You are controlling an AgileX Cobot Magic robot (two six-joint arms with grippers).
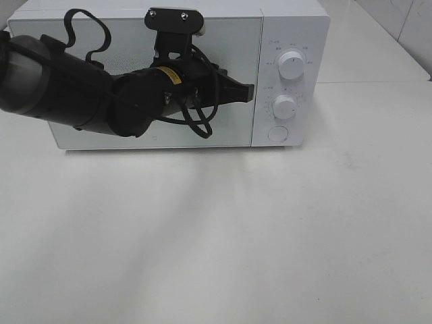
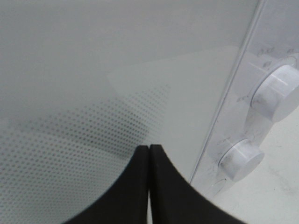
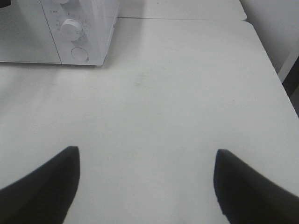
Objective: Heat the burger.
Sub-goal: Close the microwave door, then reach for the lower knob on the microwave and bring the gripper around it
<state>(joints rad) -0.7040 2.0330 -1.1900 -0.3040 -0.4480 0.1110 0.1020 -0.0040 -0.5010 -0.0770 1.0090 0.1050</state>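
Note:
The burger is out of view. A white microwave [image 1: 229, 40] stands at the back of the table with its door shut. My left gripper [image 1: 248, 90] is shut with nothing in it, and its tip sits at the door's right edge, beside the control panel. In the left wrist view the shut fingertips [image 2: 148, 149] meet right in front of the dotted door glass [image 2: 93, 140]. My right gripper [image 3: 147, 156] hangs open and empty over bare table, in front and to the right of the microwave [image 3: 88, 32].
The control panel carries an upper knob [image 1: 291, 65], a lower knob [image 1: 284, 106] and a round button [image 1: 277, 133]. The white table [image 1: 223, 236] spreads out in front of the microwave. A seam between two tabletops [image 1: 378, 82] runs to the right.

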